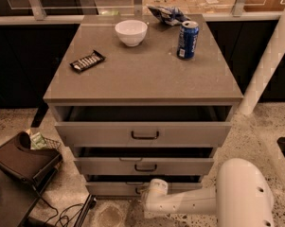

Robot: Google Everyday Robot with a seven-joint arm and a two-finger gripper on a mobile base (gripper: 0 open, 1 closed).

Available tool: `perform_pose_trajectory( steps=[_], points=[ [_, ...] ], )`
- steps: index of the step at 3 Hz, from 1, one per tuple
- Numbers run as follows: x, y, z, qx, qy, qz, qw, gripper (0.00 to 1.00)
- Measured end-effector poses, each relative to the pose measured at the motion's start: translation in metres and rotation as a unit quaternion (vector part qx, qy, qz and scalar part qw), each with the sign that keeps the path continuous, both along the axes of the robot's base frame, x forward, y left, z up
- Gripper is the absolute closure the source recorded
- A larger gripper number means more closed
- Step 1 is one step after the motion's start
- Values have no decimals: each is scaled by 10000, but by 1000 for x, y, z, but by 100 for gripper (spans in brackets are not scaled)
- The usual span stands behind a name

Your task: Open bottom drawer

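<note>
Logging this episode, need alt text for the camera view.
The gripper of the white robot arm is at the front of the lowest grey cabinet drawer. On the grey cabinet top sit a white bowl, a blue drink can and a dark wrapped bar.
</note>
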State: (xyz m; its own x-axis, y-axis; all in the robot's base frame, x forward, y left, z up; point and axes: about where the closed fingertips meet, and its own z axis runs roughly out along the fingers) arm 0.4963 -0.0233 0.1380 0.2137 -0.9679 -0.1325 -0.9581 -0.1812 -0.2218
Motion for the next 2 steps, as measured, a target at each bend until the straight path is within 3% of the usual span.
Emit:
perform_pose_trajectory(
  steps=[1,2],
  points=[
    [0,0,4,0,3,0,10000,100],
    [-1,0,4,9,1,-3,10000,100]
  ],
)
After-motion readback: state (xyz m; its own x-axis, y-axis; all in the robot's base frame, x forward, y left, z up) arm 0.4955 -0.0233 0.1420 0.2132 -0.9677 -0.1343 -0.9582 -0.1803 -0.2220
